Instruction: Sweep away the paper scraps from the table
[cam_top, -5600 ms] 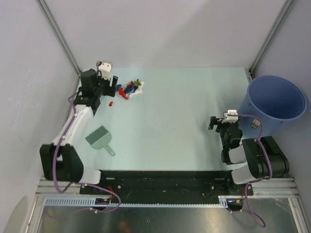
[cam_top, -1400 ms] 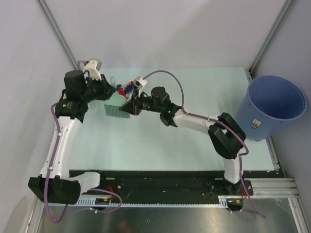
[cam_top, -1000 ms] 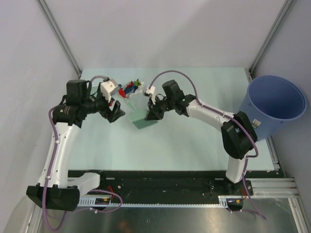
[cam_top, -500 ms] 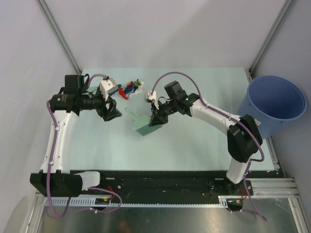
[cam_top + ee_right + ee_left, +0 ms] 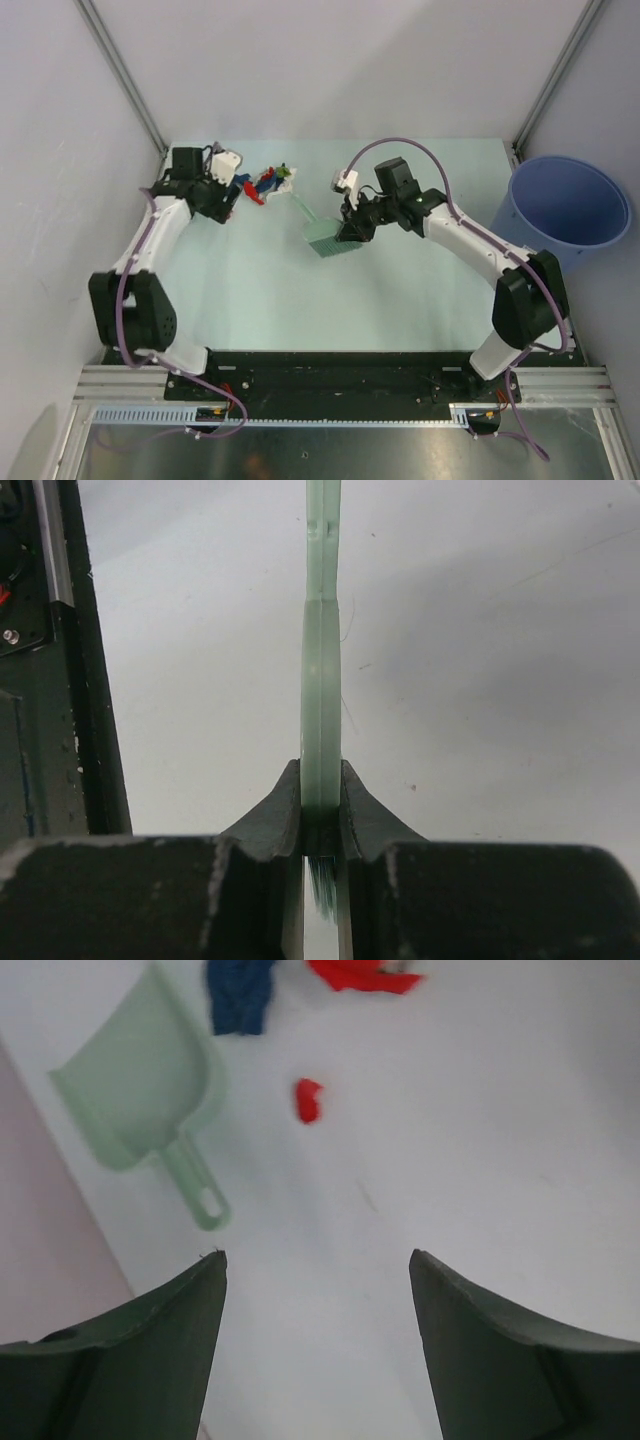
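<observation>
Bright, even overhead light, faint soft shadows; left wrist view soft, perhaps motion-blurred.

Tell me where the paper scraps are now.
Top view: the paper scraps sit far left on the table, right of the left end effector, with the brush right of them.

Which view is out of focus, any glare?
Left wrist: soft throughout, red scrap and dustpan edges fuzzy. Right wrist: dark jaws blurred up close, green tool between them sharper farther out. Top external: sharp, even light, faint shadows, no glare.
</observation>
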Controlling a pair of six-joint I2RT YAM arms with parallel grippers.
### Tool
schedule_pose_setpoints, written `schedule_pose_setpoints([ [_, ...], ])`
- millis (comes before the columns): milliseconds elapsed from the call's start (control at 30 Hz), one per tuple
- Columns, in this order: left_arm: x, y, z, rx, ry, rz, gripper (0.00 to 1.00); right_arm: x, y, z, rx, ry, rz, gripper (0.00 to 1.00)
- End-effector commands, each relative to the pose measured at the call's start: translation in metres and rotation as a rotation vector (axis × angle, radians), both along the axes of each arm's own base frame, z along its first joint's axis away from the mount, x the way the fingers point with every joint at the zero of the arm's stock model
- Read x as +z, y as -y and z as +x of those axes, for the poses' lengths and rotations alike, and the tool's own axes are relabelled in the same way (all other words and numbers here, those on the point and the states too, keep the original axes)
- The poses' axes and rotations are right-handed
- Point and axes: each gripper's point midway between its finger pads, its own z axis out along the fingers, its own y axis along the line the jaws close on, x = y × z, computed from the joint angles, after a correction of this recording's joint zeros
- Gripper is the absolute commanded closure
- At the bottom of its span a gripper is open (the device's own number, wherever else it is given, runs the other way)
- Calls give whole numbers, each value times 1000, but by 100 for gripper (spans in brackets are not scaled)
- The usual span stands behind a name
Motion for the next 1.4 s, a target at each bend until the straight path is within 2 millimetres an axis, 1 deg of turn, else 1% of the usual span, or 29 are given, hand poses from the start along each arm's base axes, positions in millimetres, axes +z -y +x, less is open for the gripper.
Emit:
schedule_pose_setpoints([
  [0,-15,-66,52,318,84,265,23,30,0,-5,-7,76,50,100],
  [33,-23,-72,56,336,63,284,23,32,1,-8,0,77,54,100],
  [67,-24,-77,63,364,72,301,22,31,2,-10,5,77,52,100],
  [100,-29,-93,64,412,61,306,18,28,3,-13,8,72,47,100],
  [133,-42,-97,68,427,35,316,13,27,4,-15,8,69,41,100],
  [167,-40,-103,75,448,47,308,6,26,5,-16,9,70,40,100],
  [233,-50,-106,81,492,35,268,2,22,7,-18,6,64,27,100],
  [267,-49,-113,85,519,43,245,0,21,7,-18,6,62,25,100],
  [333,-59,-113,90,542,30,195,0,17,9,-20,5,56,14,100],
  [367,-60,-117,92,552,29,180,0,16,9,-20,6,53,11,100],
  [400,-65,-115,95,550,22,151,0,13,10,-21,7,46,8,100],
  [433,-77,-114,97,544,-2,141,0,11,10,-22,5,44,3,100],
  [500,-87,-115,97,550,-30,115,3,9,11,-21,0,39,-3,100],
  [533,-97,-107,99,522,-54,72,4,8,12,-22,-3,39,-5,100],
  [600,-102,-108,97,537,-81,33,7,8,13,-22,-6,37,-10,100],
  [633,-110,-107,97,535,-102,13,8,7,14,-22,-7,35,-12,100],
  [733,-117,-108,97,542,-131,-2,13,8,14,-24,-2,37,-10,100],
  [833,-118,-115,100,569,-140,-12,19,10,14,-25,-5,38,-8,100],
  [933,-121,-119,103,581,-146,-38,30,11,16,-27,-6,37,-7,100],
  [967,-118,-119,106,581,-141,-43,41,11,16,-27,-8,39,-7,100],
  [1033,-117,-120,105,582,-141,-48,57,12,18,-28,-14,40,-9,100],
  [1067,-115,-120,105,583,-140,-49,72,14,18,-28,-14,44,-6,100],
  [1100,-114,-120,104,589,-138,-55,80,15,19,-29,-18,45,-6,100],
  [1167,-105,-124,100,610,-125,-61,100,18,19,-30,-21,53,0,100],
  [1200,-90,-126,99,631,-93,-73,100,21,19,-30,-25,54,8,100],
  [1267,-74,-130,94,657,-62,-97,100,25,19,-32,-23,62,17,100],
  [1300,-61,-130,95,680,-23,-119,100,27,18,-34,-19,67,20,100],
  [1333,-63,-126,91,683,-37,-136,100,29,17,-35,-22,72,21,100],
  [1367,-74,-122,79,686,-72,-141,100,31,17,-36,-27,76,20,100],
])
